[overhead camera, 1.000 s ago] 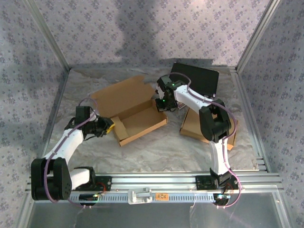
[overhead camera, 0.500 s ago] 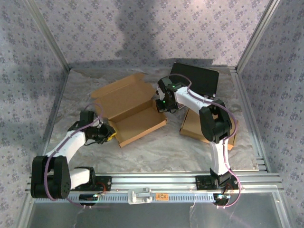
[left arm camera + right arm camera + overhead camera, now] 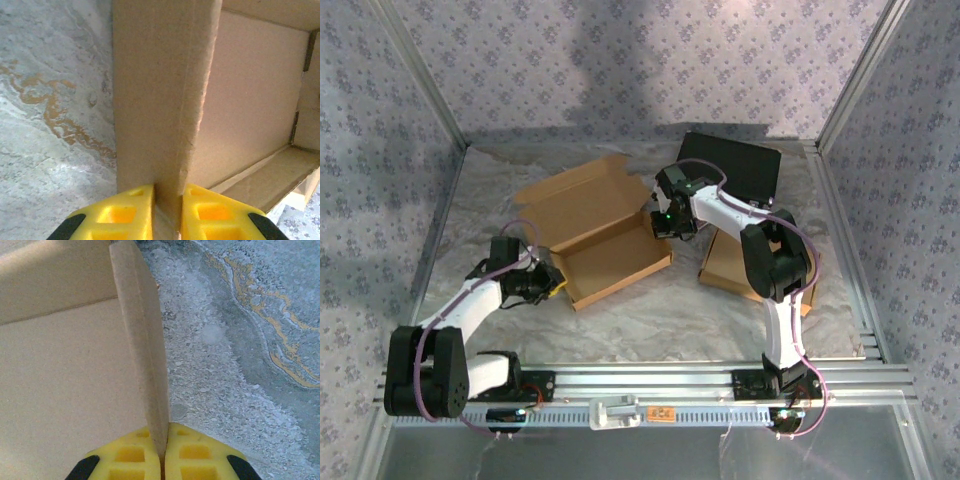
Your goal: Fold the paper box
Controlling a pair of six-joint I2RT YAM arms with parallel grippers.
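The brown paper box [image 3: 610, 255] lies open in the middle of the table, its lid [image 3: 582, 203] leaning back to the far left. My left gripper [image 3: 553, 284] is closing on the box's left end wall [image 3: 160, 100], which stands upright between the yellow fingers [image 3: 125, 212]. My right gripper [image 3: 665, 222] is shut on the right end wall [image 3: 142, 350], a thin cardboard edge pinched between its yellow fingers [image 3: 192, 455]. The box's inner floor [image 3: 255, 100] shows beyond the left wall.
A flat stack of brown cardboard [image 3: 730, 262] lies at the right under the right arm. A black tray [image 3: 735, 165] sits at the back right. Metal rails [image 3: 440, 230] fence the marbled table on both sides.
My left gripper has moved toward the near edge along the box's left end, and the side flap there has been folded up and is being pinched. The right arm has barely moved.
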